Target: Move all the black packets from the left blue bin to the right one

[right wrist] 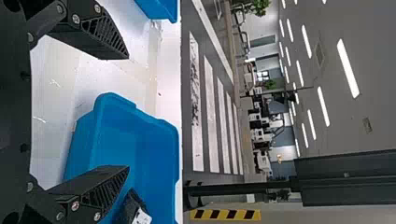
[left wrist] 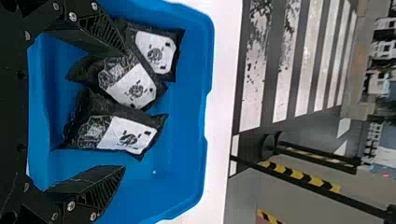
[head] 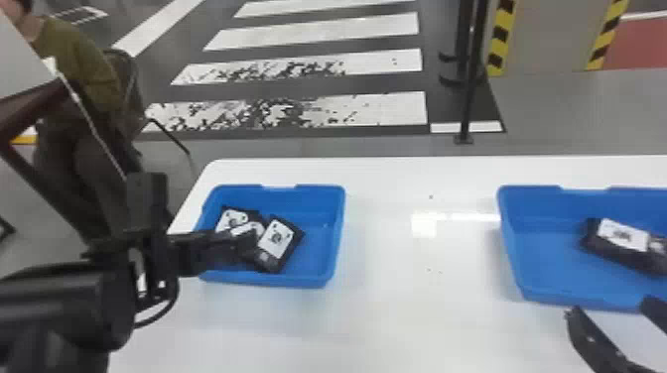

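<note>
Left wrist view: three black packets (left wrist: 129,135) lie in the left bin (left wrist: 180,168) beneath the left tool (left wrist: 124,109), spread and empty. Picking seems in hand; next, close around one. The spread right tool (right wrist: 128,112) is near the right bin (right wrist: 149,154).

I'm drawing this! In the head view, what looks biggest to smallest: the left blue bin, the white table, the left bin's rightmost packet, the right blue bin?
1. White table
2. Right blue bin, even cut off by the edge
3. Left blue bin
4. Left bin's rightmost packet
</note>
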Action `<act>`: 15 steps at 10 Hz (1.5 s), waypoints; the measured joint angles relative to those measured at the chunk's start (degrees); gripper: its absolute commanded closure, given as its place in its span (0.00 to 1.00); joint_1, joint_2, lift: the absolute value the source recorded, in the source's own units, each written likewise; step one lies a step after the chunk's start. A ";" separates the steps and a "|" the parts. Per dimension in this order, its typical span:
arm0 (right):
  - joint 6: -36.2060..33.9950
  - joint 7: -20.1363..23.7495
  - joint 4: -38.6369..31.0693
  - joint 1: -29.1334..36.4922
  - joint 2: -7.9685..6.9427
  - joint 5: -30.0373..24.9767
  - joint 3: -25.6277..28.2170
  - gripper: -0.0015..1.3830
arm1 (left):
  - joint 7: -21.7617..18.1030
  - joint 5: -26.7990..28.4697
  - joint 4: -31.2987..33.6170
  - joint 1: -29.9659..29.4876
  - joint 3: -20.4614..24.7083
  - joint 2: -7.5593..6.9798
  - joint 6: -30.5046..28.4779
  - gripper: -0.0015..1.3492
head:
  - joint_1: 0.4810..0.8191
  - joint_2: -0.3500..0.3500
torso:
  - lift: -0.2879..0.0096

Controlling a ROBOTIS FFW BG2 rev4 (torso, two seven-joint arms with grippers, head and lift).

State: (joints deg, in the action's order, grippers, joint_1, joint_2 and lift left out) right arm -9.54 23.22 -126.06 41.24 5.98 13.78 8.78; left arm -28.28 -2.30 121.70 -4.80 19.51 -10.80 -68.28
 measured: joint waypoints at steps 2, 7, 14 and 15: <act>-0.41 0.23 0.32 -0.18 0.00 0.39 -0.44 0.14 | -0.34 2.92 -4.82 4.78 -4.70 -1.11 -4.75 0.14 | 0.63 0.74 | 0.50; -0.91 1.09 2.57 -1.21 0.00 2.64 -1.10 0.14 | -0.86 7.07 -16.78 12.45 -11.88 -1.97 -7.22 0.64 | 0.63 0.71 | 0.50; -1.42 1.36 3.75 -1.69 0.01 5.16 -1.17 0.14 | -2.64 5.69 -14.14 7.87 -8.32 -1.30 -1.31 0.90 | 0.63 0.72 | 0.50; -1.43 1.78 3.49 -2.09 0.01 5.25 -1.22 0.14 | -2.76 5.01 -7.91 4.95 -6.61 -0.98 -0.93 0.90 | 0.63 0.73 | 0.50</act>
State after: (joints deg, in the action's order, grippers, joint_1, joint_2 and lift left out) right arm -10.96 25.01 -122.57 39.15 5.99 19.02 7.55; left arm -31.04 2.71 113.78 0.15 12.90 -11.78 -69.21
